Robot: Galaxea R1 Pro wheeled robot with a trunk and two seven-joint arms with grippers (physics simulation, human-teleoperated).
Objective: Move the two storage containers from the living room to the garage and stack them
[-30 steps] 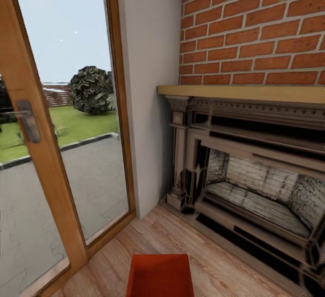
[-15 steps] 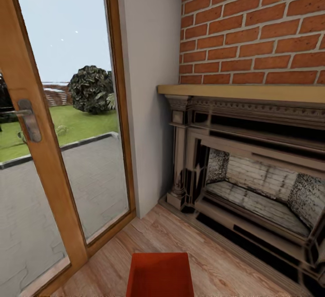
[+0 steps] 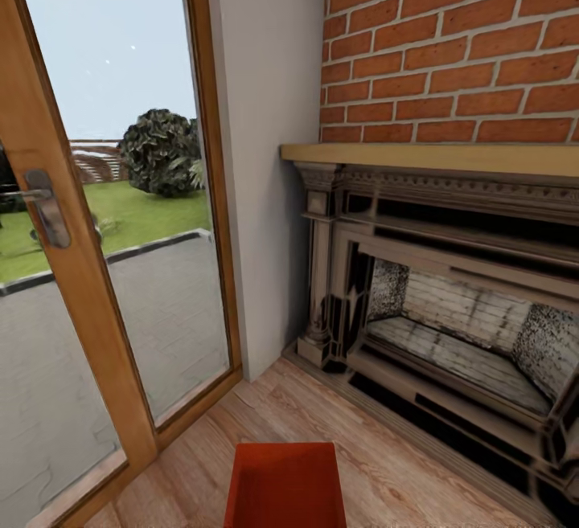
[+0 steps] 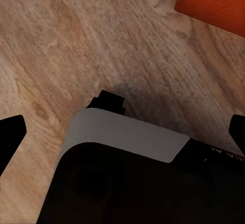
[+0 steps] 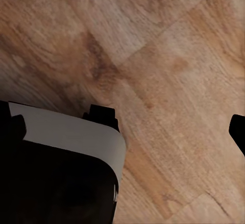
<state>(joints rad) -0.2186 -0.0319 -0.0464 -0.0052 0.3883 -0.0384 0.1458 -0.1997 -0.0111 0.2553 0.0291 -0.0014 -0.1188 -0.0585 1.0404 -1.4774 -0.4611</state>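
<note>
We face corner: glass door point(image 3: 104, 271) at left, brick fireplace point(image 3: 450, 287) at right, narrow pale wall point(image 3: 261, 150) between. Open wood-plank floor point(image 3: 386, 472) ahead. Red-orange storage container point(image 3: 285, 486) sits on floor at bottom centre, nothing visible inside. Left gripper point(image 4: 122, 132) hangs over planks, fingers wide apart, container corner near. Right gripper — both fingertips visible, spread wide apart.
</note>
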